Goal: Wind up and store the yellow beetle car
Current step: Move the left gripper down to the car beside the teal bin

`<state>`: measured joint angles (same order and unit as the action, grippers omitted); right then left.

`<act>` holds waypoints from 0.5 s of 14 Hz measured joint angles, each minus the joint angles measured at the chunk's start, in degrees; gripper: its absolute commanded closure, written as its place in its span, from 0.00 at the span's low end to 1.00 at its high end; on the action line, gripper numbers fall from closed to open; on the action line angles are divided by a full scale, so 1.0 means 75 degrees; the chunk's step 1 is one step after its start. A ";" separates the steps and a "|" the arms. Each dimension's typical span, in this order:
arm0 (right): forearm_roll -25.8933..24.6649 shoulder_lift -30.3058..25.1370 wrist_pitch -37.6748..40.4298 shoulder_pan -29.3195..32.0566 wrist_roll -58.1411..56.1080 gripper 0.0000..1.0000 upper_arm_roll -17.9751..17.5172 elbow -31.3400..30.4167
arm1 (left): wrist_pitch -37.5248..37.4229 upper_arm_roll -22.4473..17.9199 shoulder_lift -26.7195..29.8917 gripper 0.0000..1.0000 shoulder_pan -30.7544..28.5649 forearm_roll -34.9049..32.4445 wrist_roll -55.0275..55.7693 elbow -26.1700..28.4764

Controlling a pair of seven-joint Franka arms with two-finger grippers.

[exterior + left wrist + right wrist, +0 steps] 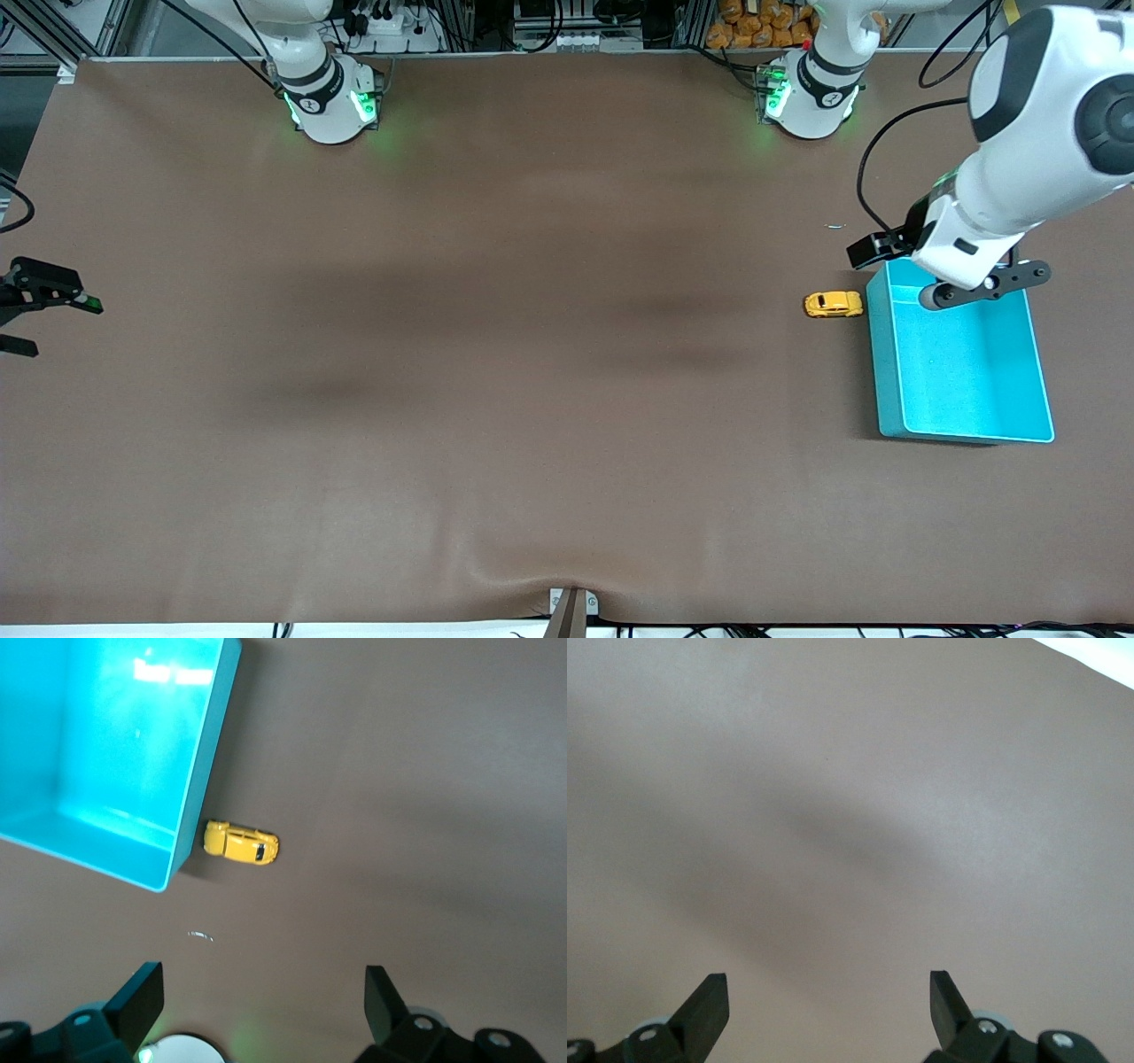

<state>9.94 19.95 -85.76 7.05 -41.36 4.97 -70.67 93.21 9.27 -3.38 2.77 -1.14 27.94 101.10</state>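
Note:
The yellow beetle car [833, 304] stands on the brown table, right beside the turquoise bin [886, 372], on the bin's side toward the right arm's end. The bin is empty. My left gripper [966, 275] hangs high over the bin's end that is farther from the front camera. In the left wrist view the left gripper [264, 992] is open and empty, with the car [241, 842] and the bin [208, 753] well below it. My right gripper [58, 326] is moving at the right arm's end of the table, open and empty over bare table [828, 992].
A small shiny scrap [835, 226] lies on the table, farther from the front camera than the car; it also shows in the left wrist view [199, 936]. The left arm's base [182, 1050] shows between the left fingers. Brown mat covers the table.

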 measured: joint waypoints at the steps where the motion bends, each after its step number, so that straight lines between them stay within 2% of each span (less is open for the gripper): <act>1: 0.0045 -0.0041 0.0003 0.0002 0.0411 0.00 0.0008 0.0044 | 0.0179 0.0005 0.0041 0.00 0.0000 0.0000 0.0179 0.0252; 7: 0.0134 -0.0592 0.0233 -0.0265 0.2818 0.00 0.0002 0.0123 | 0.1507 0.0019 0.0423 0.00 -0.0002 0.0000 0.1303 0.1980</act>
<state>10.95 15.50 -84.02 5.06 -20.22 4.99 -69.74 104.51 9.41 -0.21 2.76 -1.14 37.72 115.95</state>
